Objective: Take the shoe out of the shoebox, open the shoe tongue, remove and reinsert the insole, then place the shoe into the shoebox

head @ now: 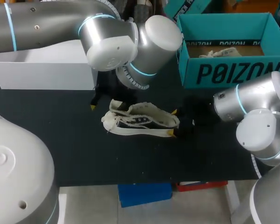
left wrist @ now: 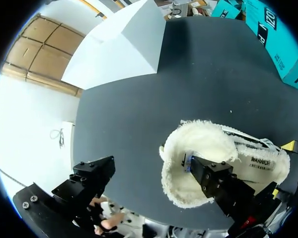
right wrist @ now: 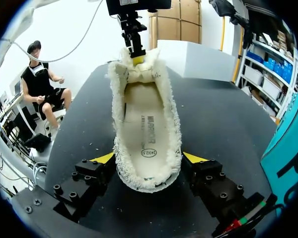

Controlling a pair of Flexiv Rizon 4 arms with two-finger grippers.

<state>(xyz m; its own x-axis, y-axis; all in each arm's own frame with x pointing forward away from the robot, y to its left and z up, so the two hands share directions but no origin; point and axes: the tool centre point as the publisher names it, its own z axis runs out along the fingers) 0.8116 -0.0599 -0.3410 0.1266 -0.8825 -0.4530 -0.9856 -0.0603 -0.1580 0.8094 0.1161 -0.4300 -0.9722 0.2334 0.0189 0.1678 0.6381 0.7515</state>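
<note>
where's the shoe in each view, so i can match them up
Head view: shoe at mid-table, between both arms.
Left wrist view: shoe at one finger of the left hand.
Right wrist view: shoe, heel between the right hand's fingers.
Shared landmark: teal shoebox.

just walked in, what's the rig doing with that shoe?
The shoe lies on the black table, out of the teal shoebox. The right gripper straddles its heel, fingers seemingly pressed on both sides. The left gripper is open, with one finger inside the shoe by the tongue and the other out over the table. The insole sits in the shoe.
</note>
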